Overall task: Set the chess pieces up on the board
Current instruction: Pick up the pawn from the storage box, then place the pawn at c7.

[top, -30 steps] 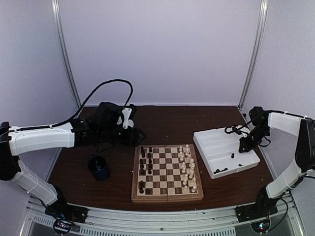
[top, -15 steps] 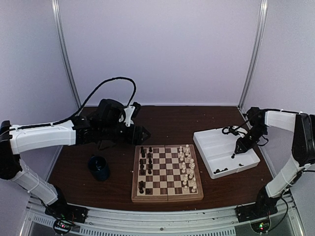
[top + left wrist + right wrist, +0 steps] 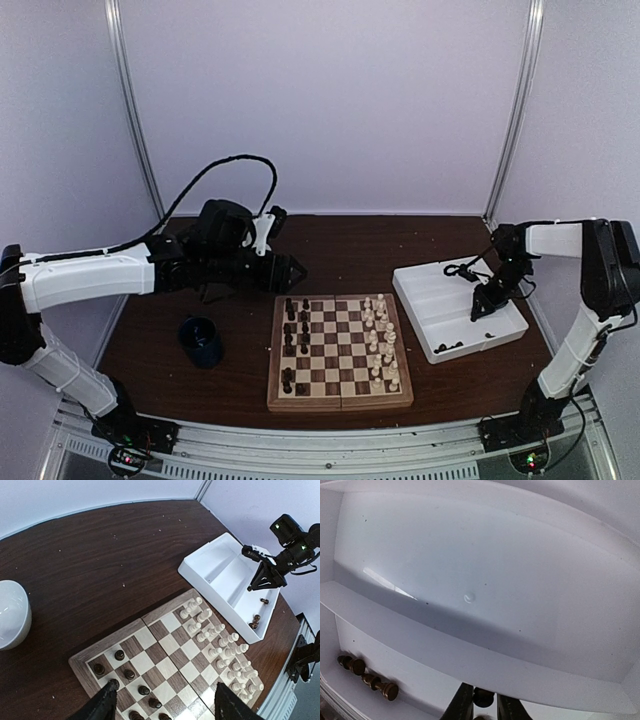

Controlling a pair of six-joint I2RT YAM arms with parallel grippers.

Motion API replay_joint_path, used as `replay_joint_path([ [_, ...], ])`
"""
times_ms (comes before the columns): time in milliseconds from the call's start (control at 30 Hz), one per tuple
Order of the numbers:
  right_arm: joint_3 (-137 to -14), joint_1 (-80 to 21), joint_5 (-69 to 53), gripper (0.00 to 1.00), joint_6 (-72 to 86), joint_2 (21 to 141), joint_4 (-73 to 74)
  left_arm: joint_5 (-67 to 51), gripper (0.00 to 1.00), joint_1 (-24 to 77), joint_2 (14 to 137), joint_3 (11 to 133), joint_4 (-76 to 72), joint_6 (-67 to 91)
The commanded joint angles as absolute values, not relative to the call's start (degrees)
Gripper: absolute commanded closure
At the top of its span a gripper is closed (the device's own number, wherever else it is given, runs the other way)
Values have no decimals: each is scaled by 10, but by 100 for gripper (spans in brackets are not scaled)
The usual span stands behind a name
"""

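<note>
The board (image 3: 340, 402) lies at table centre, also in the left wrist view (image 3: 132, 628). Dark pieces (image 3: 290, 335) stand on its left columns and cream pieces (image 3: 380, 340) fill its right two columns; the left wrist view shows both, dark pieces (image 3: 125, 672) and cream pieces (image 3: 215, 640). My left gripper (image 3: 298, 268) hovers open and empty above the board's far left corner (image 3: 167, 710). My right gripper (image 3: 478, 312) is down in the white tray, closing on a dark piece (image 3: 483, 697) between its fingertips (image 3: 482, 705).
The white two-compartment tray (image 3: 412, 318) sits right of the board; its divider (image 3: 470, 650) is just beyond my right fingers. A few loose dark pieces (image 3: 367, 675) lie in its near compartment. A dark blue cup (image 3: 201, 340) stands left of the board. A white bowl (image 3: 10, 612) sits far left.
My right gripper has moved left and down into the tray's near compartment onto the lone dark piece. My left gripper has drifted slightly right toward the board.
</note>
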State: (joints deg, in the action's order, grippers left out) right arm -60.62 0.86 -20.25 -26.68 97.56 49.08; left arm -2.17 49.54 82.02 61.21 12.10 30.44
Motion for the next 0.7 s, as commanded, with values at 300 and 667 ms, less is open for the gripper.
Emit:
replay_joint_path([
  [300,-635,-22,-181,92,-267,902,536,-15,34,492,825,621,112,297],
  [667,-763,-283,-242,91,-273,852,601,39,33,491,807,607,131,305],
])
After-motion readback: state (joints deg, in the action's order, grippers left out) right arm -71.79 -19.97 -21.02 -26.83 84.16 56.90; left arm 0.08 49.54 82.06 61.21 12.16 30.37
